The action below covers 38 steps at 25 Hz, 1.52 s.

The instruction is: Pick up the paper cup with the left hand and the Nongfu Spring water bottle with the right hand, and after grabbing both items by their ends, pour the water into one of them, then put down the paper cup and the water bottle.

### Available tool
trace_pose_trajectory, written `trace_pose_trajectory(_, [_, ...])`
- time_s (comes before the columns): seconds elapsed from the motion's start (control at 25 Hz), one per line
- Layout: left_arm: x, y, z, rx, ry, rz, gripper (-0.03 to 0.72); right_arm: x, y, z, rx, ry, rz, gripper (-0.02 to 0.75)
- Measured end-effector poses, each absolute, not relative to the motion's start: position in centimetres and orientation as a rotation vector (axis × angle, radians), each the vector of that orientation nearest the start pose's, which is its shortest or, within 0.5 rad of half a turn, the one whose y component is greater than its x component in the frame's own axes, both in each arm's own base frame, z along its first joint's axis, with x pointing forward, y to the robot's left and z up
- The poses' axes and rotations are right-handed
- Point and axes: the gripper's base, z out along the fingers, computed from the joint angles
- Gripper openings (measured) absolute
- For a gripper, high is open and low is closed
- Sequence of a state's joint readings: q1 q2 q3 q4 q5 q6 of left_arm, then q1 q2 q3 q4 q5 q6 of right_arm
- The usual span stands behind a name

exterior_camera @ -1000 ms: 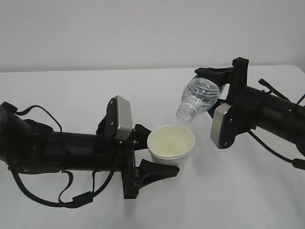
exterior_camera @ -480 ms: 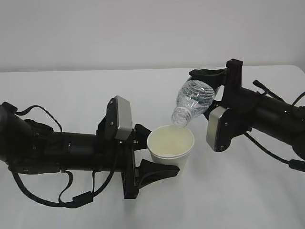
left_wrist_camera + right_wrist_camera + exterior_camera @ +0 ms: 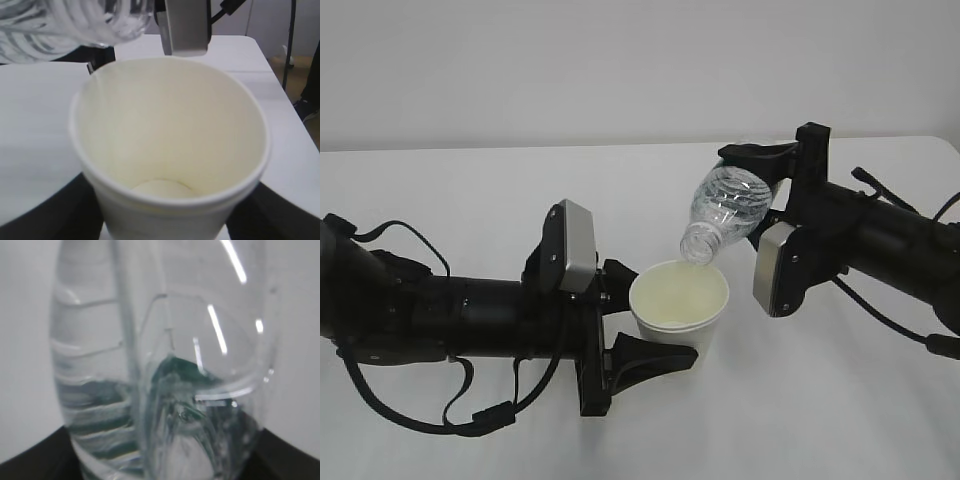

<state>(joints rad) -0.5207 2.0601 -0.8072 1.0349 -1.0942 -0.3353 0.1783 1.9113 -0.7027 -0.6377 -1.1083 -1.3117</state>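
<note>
White table (image 3: 840, 420) against a pale wall. The left hand (image 3: 638, 322), as a second ago, clamps the upright paper cup (image 3: 678, 310). The right hand (image 3: 770, 185), pinching the tilted Nongfu Spring water bottle (image 3: 728, 212) by its base, has shifted slightly leftward; the neck now overhangs the cup's rim.

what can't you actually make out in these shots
- Any water stream: none can be made out between the bottle mouth and the paper cup in the exterior view; too fine to tell.
- Cup's fill level: in the left wrist view only a small patch of the bottom shows.
- Bottle's mouth: cut off by the top edge in the left wrist view.
- Right gripper fingertips: hidden by the blurred bottle body in the right wrist view.
</note>
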Motion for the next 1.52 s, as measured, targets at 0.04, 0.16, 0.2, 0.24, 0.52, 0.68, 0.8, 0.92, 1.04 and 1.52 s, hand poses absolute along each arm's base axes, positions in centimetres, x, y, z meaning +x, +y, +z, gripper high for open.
trace_pose_trajectory(0.04, [26.05, -22.96, 11.03, 1.28, 1.445, -0.977, 0.482, 32.21, 10.73, 15.18, -1.557, 0.68, -0.628, 0.466])
trace_pose_trajectory(0.16, [26.04, -22.97, 11.07, 1.278, 1.442, -0.98, 0.482, 32.21, 10.73, 15.18, -1.559, 0.677, -0.631, 0.466])
trace_pose_trajectory(0.2, [26.04, -22.97, 11.07, 1.278, 1.442, -0.98, 0.482, 32.21, 10.73, 15.18, -1.56, 0.675, -0.633, 0.466])
trace_pose_trajectory(0.24, [26.04, -22.97, 11.07, 1.278, 1.442, -0.98, 0.482, 32.21, 10.73, 15.18, -1.561, 0.674, -0.635, 0.466])
trace_pose_trajectory(0.52, [26.04, -22.97, 11.07, 1.278, 1.442, -0.98, 0.482, 32.22, 10.72, 15.18, -1.563, 0.67, -0.64, 0.466])
trace_pose_trajectory(0.68, [26.04, -22.97, 11.07, 1.278, 1.442, -0.98, 0.482, 32.22, 10.72, 15.18, -1.565, 0.666, -0.645, 0.466])
trace_pose_trajectory(0.8, [26.04, -22.97, 11.07, 1.278, 1.442, -0.98, 0.482, 32.22, 10.72, 15.18, -1.567, 0.663, -0.647, 0.466])
trace_pose_trajectory(0.92, [26.04, -22.97, 11.07, 1.278, 1.442, -0.98, 0.482, 32.22, 10.72, 15.18, -1.572, 0.653, -0.658, 0.466])
trace_pose_trajectory(1.04, [26.04, -22.97, 11.07, 1.278, 1.442, -0.98, 0.482, 32.22, 10.72, 15.18, -1.574, 0.65, -0.661, 0.466])
trace_pose_trajectory(1.52, [26.04, -22.97, 11.07, 1.278, 1.442, -0.98, 0.482, 32.22, 10.72, 15.18, -1.583, 0.634, -0.676, 0.466])
